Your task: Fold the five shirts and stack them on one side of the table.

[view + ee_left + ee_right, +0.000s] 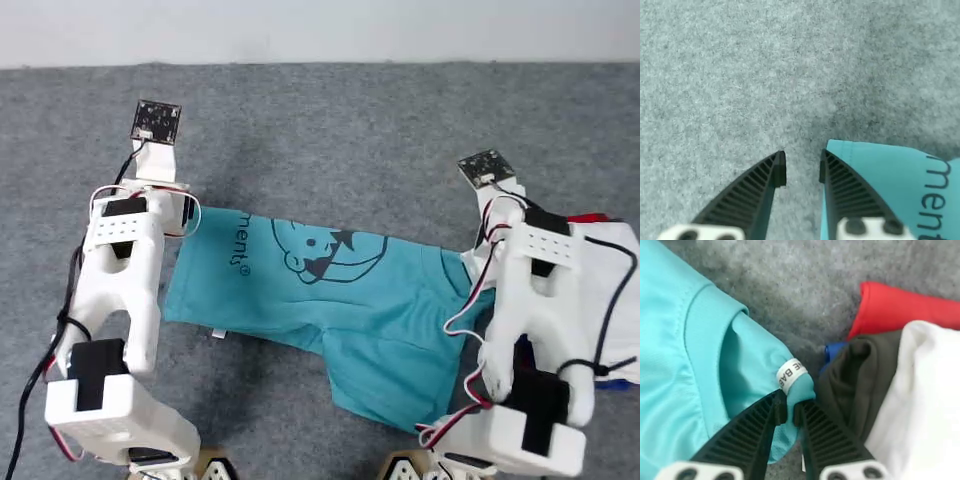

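Teal shirt (340,290), lying left to right: my right pincer (790,412) is clamping its collar end, my left pincer (802,170) is hovering apart at its hem corner.

Teal shirt (380,300) folded in half beside shirt pile (612,290)

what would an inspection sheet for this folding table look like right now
surface: grey felt-like table cover, bare around the shirts
job's things: teal shirt folded in half lengthwise; beside it a pile with a white shirt on top and a red shirt, dark shirt and blue shirt under it
clutter: nothing seen
grippers: left gripper open at the teal shirt's hem corner; right gripper shut on the teal shirt near its neck label
cables: wires loop along both arms, one over the teal shirt
surroundings: pale wall past the far edge
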Available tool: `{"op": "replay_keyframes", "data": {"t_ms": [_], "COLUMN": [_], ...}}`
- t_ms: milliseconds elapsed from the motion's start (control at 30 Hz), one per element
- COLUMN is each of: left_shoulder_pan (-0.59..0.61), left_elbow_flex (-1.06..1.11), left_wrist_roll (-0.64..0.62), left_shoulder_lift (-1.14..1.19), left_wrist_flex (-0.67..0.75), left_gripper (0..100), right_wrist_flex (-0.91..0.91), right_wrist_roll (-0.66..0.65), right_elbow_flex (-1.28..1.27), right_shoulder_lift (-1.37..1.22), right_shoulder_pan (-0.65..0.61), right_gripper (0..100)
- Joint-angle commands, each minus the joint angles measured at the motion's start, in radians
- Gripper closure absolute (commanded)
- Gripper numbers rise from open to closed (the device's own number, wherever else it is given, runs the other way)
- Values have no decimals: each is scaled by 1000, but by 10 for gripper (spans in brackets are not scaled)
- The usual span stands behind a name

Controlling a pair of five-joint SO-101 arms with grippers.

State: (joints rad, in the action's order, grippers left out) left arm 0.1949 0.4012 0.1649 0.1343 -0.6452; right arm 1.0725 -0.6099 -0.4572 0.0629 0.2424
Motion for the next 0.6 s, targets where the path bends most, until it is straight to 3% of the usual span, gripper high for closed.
{"op": "replay_keyframes", "data": {"t_ms": [0,200,400,567], "left_shoulder_pan": [0,0,0,-5], "left_elbow_flex": [-5,-4,30,35], "left_wrist_roll": [-8,-8,-8,-9], "left_shoulder_lift": [-3,-3,-3,-14], "left_wrist_flex": [14,9,11,-8], "left_gripper": [880,880,880,880], "right_wrist_flex": [10,10,13,174], "right_wrist_roll": [-6,-6,-3,0], "right_elbow_flex": [3,2,5,92], "right_shoulder_lift": [67,71,81,82], "right_shoulder_pan": [13,18,19,12], "right_gripper": [988,979,821,804]}}
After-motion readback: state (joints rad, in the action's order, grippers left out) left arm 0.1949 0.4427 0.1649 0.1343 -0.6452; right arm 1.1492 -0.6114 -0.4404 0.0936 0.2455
